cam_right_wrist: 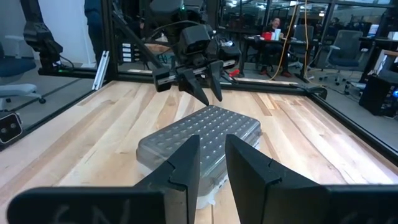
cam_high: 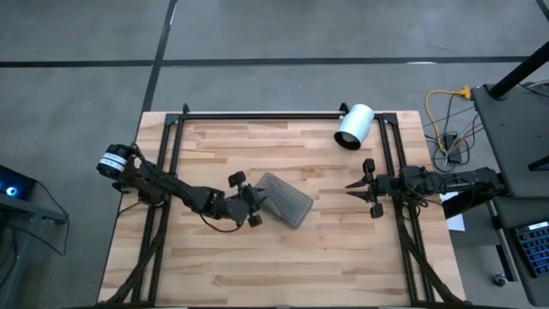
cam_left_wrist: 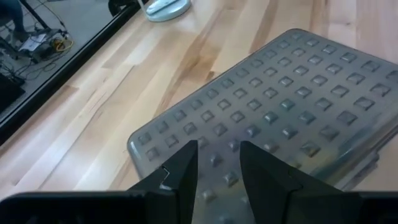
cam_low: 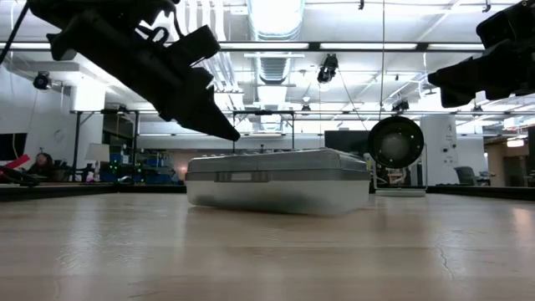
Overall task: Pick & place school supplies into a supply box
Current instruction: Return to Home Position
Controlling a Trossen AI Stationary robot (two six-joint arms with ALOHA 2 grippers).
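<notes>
The supply box [cam_high: 285, 199] is a clear case whose greyish dotted lid is down. It lies flat and slantwise at mid table, also showing in the low view [cam_low: 280, 180]. No pens, pencils or scissors are visible. My left gripper [cam_high: 258, 203] hovers just above the box's left end [cam_left_wrist: 186, 134] with its fingers a little apart [cam_left_wrist: 217, 155]. The right wrist view shows it [cam_right_wrist: 208, 93] over the lid's end, not touching. My right gripper [cam_high: 349, 185] hangs to the right of the box, pointing at it, with a narrow gap between its fingers [cam_right_wrist: 211, 149].
A white lamp stands on its base near the table's far right corner. Black rails [cam_high: 257, 115] run along the far edge and both sides. Bare wood lies between the box and the near edge. A person sits at a desk [cam_right_wrist: 273, 28] beyond the table.
</notes>
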